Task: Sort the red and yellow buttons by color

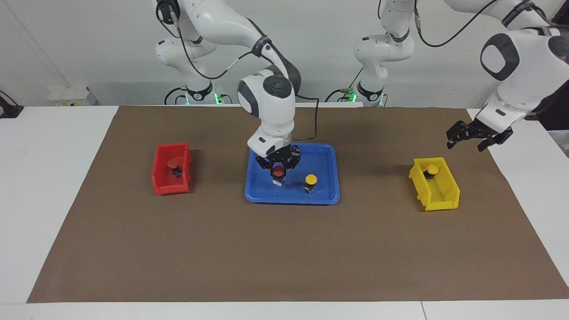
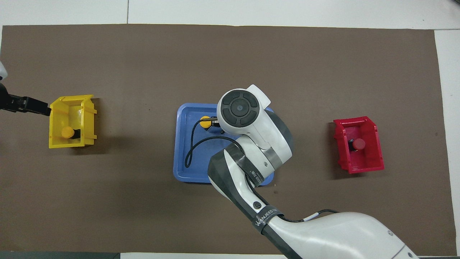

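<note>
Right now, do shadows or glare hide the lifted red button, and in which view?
Facing view: shadows are soft; the red button in the right tool shows plainly. Overhead view: no shadow hides it, but the right arm covers that button; mild glare lies inside the yellow bin.
</note>
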Controlling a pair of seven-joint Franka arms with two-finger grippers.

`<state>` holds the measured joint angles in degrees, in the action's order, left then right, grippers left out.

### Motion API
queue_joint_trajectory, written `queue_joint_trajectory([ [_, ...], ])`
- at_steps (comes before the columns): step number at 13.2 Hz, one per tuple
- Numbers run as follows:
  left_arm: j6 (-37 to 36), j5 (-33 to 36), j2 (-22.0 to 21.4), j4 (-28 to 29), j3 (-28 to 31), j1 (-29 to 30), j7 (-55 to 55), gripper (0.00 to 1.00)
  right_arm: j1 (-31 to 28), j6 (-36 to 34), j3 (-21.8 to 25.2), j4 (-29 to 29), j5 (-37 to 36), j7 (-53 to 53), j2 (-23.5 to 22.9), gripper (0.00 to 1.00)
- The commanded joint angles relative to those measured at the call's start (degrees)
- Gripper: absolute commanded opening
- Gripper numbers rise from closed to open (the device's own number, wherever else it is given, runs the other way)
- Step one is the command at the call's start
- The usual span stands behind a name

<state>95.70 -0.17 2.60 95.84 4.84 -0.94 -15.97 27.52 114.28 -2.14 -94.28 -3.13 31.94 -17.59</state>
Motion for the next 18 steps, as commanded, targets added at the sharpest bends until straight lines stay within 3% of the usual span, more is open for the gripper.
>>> queue_joint_trajectory([
  [1,-3.42,1.67,-0.84,-2.23,-0.35,-0.38,1.03,1.00,-9.91,-8.43,-0.68,-5.37,3.47,-13.26,10.44,0.26],
  [2,-1.33,1.58,-1.28,-0.75,-0.62,-0.64,3.12,1.00,-13.16,-8.81,-0.68,-8.70,3.48,-17.49,13.43,0.26],
  [4,3.86,1.23,-3.12,3.81,-1.06,-6.76,13.46,1.00,-19.66,-8.47,-0.59,-14.51,3.57,-28.20,17.93,0.26],
  [6,7.63,0.27,-2.08,4.53,-1.06,-15.10,24.35,1.00,-24.50,-8.29,-0.59,-17.16,3.57,-35.33,19.35,0.26],
  [8,13.96,-0.70,1.42,4.71,-1.06,-22.05,36.22,1.00,-28.99,-1.74,-0.59,-22.15,3.57,-42.63,20.75,0.26],
  [11,20.30,-0.53,7.75,4.19,-0.97,-29.72,46.62,1.00,-29.89,7.77,-0.50,-30.86,3.57,-44.68,23.30,0.26],
  [14,24.78,-0.62,14.77,2.00,-0.97,-34.39,50.76,1.00,-32.61,9.72,-0.41,-31.67,6.36,-47.93,21.64,0.26],
  [18,25.50,-0.71,18.40,2.16,-1.06,-38.70,53.24,1.00,-32.61,15.88,-0.41,-36.15,6.82,-48.90,21.20,0.26],
])
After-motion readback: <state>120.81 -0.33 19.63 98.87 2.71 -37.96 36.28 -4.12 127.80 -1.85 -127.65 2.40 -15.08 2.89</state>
